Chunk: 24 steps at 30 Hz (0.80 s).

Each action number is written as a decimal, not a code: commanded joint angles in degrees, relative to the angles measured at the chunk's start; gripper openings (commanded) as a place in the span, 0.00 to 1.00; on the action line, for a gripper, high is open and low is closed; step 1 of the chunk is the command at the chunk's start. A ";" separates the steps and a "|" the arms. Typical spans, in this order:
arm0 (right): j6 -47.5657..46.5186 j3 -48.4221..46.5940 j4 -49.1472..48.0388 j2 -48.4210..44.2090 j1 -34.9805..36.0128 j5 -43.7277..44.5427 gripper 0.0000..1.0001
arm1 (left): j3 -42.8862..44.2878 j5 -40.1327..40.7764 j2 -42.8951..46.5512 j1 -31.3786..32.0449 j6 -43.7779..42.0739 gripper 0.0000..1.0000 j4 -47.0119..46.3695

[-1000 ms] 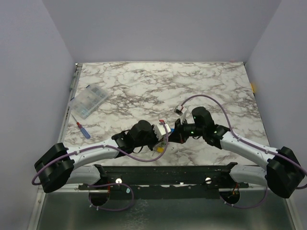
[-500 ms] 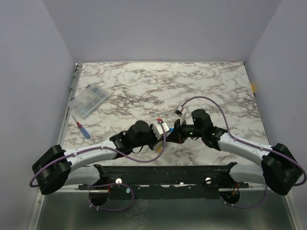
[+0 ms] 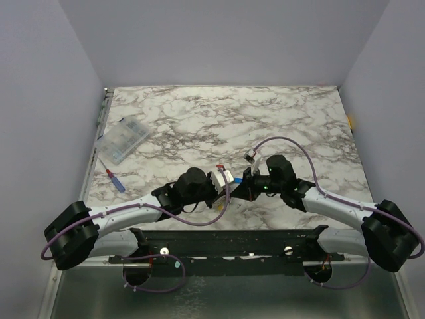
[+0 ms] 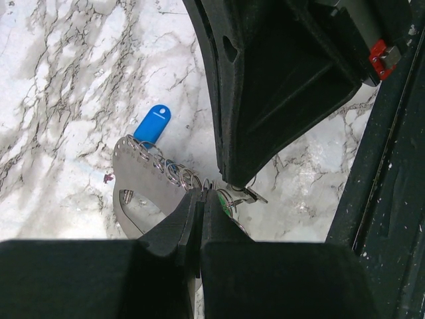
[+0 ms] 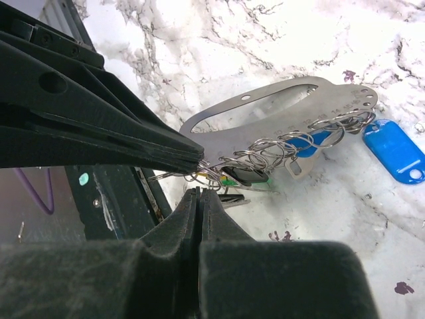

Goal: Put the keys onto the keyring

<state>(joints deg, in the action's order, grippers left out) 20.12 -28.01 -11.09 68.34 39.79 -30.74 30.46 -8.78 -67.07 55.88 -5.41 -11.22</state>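
Pale lavender walls enclose a white marble-patterned table.

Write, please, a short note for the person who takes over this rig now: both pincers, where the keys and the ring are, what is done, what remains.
Left pincer: shut, tip at the bunch of wire rings.
Right pincer: shut, tip at the same bunch, opposite the left one.
The rings run along the metal plate; a blue tag lies beside its far end.
Done: unclear whether any key is threaded.
Left: thread the keys, then check.
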 commanded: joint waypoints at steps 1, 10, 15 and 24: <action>0.09 -0.40 -2.74 -0.31 0.26 1.36 0.01 | -0.31 -1.74 0.78 0.25 0.74 0.00 -2.49; -0.69 -1.51 -2.85 0.11 0.21 2.41 0.01 | -0.31 -1.63 0.77 0.23 0.80 0.00 -2.49; -1.03 -2.25 -2.87 0.71 0.25 2.87 0.01 | -0.31 -1.69 0.63 0.19 0.76 0.00 -2.49; -1.50 -3.45 -2.50 1.73 0.20 2.79 0.01 | -0.31 -1.64 0.53 0.20 0.81 0.00 -2.50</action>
<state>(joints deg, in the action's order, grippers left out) 19.59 -29.76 -12.43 69.17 39.81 -29.15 30.44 -8.82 -67.07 55.88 -5.17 -11.51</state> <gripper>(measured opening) 0.022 0.017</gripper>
